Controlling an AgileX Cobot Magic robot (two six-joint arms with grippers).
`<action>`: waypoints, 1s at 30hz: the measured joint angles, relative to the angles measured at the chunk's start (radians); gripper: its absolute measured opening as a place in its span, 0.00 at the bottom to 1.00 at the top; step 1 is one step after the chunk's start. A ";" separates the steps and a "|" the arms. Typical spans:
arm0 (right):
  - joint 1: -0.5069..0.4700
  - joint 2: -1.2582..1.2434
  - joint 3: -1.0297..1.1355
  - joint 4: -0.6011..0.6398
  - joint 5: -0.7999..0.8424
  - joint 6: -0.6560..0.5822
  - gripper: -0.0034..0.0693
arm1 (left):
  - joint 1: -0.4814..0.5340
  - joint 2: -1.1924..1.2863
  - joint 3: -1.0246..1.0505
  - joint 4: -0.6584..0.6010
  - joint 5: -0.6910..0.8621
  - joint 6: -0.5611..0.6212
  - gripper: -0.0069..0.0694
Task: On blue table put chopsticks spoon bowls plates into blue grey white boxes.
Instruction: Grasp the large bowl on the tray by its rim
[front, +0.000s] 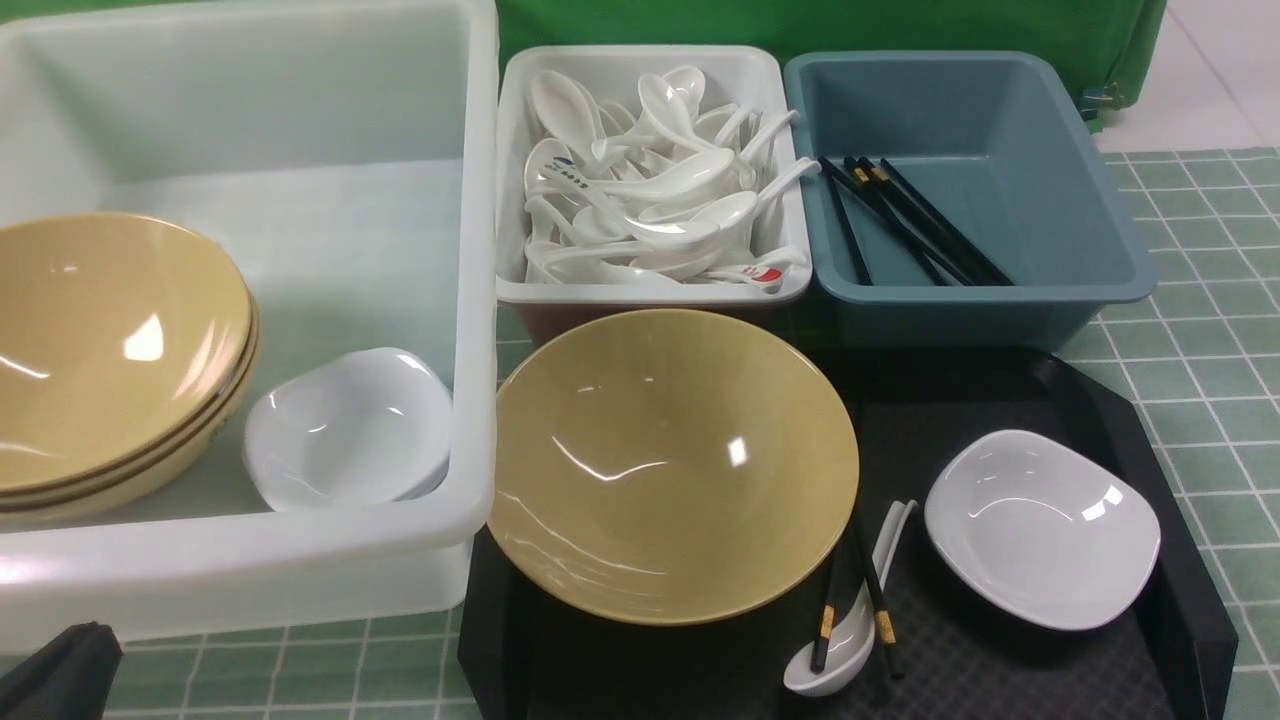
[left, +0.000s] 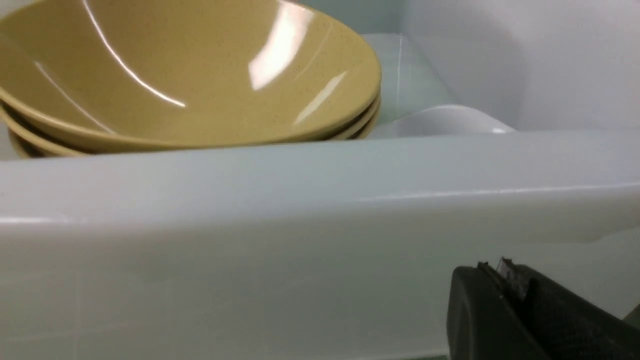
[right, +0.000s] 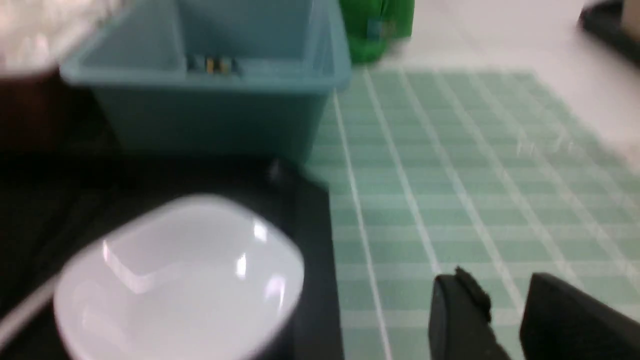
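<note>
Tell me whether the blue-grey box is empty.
Not empty: the blue-grey box holds several black chopsticks lying along its left side.

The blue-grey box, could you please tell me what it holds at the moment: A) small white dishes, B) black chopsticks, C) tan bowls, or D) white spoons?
B: the blue-grey box holds only a few black chopsticks, which lie slanted along its left side. The spoons are piled in the small white box next to it.
</note>
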 joint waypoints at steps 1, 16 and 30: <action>0.000 0.000 0.000 0.001 -0.048 0.000 0.37 | 0.000 0.000 0.000 0.000 -0.031 0.000 0.09; 0.000 0.000 0.000 0.009 -0.907 0.417 0.37 | 0.000 0.000 0.000 -0.001 -0.894 -0.008 0.09; 0.000 0.092 -0.262 -0.177 -0.606 0.509 0.37 | 0.000 0.066 -0.339 -0.026 -0.486 -0.036 0.09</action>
